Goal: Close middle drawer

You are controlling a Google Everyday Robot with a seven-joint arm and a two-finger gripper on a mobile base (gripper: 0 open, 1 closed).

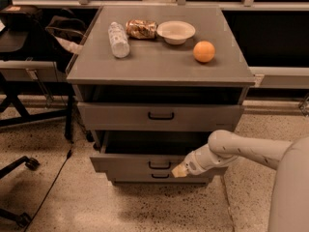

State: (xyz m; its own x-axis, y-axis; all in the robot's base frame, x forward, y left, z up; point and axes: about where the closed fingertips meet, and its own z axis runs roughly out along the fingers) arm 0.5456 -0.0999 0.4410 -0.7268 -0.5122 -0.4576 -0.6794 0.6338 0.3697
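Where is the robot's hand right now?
The gripper is low in the camera view, at the front of the open middle drawer, just right of its black handle.

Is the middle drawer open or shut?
Open: the middle drawer juts out past the top drawer. The gripper is at its front, right of the handle.
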